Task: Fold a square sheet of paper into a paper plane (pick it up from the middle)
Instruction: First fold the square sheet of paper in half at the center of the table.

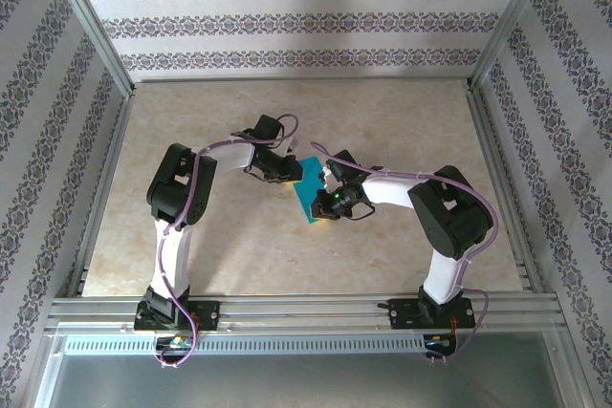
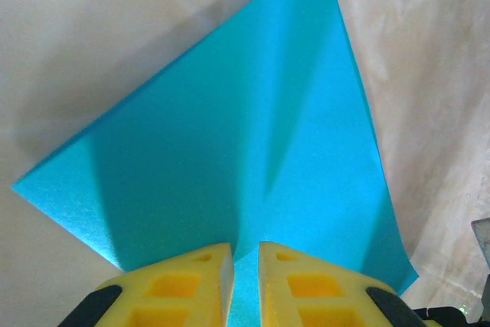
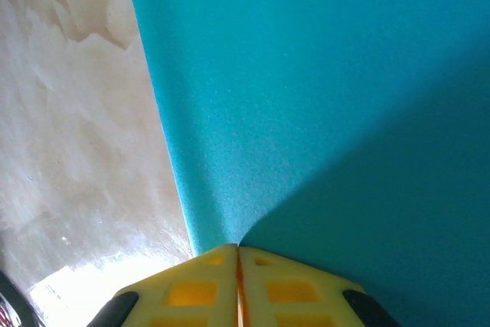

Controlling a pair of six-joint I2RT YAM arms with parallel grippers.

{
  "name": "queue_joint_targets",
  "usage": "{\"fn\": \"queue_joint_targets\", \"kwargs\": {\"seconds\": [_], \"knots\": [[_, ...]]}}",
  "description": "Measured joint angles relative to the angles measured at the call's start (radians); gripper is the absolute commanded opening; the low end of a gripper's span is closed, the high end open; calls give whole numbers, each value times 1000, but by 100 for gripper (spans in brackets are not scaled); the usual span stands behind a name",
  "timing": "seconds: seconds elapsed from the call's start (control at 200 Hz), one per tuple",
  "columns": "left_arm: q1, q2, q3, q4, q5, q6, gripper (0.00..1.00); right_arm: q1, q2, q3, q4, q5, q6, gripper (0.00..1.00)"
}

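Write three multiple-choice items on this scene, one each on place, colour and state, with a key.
1. Where is the thin teal-blue sheet of paper? A) far left corner B) middle of the pale marbled table C) beside the right arm's base
2. What colour are the left gripper's fingers? A) red B) yellow C) white
3. How is the right gripper? A) wide open B) shut on nothing C) shut on the paper
Key: B, the top view shows it mid-table; B, the left wrist view shows yellow foam; C, its fingertips meet on the sheet's edge.
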Motion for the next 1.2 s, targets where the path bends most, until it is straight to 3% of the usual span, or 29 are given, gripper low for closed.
{"fn": "queue_joint_targets", "kwargs": {"seconds": [0.185, 0.515, 0.685, 0.894, 1.024, 1.199], "knots": [[37, 39, 84, -43, -38, 22, 20, 0, -5, -10, 22, 0, 0, 12], [114, 59, 175, -54, -204, 29, 23, 0, -24, -11, 14, -9, 26, 17], [117, -116, 11, -27, -239, -49, 32, -10, -75, 31, -56, 7, 60, 29], [104, -408, -214, 48, -261, -195, 43, -113, -194, 51, -78, 99, 52, 32], [76, -460, -293, 82, -266, -274, 45, -164, -169, 51, -121, 138, 31, 31], [32, -460, -348, 100, -261, -347, 45, -143, -119, 49, -157, 135, 19, 27]]}}
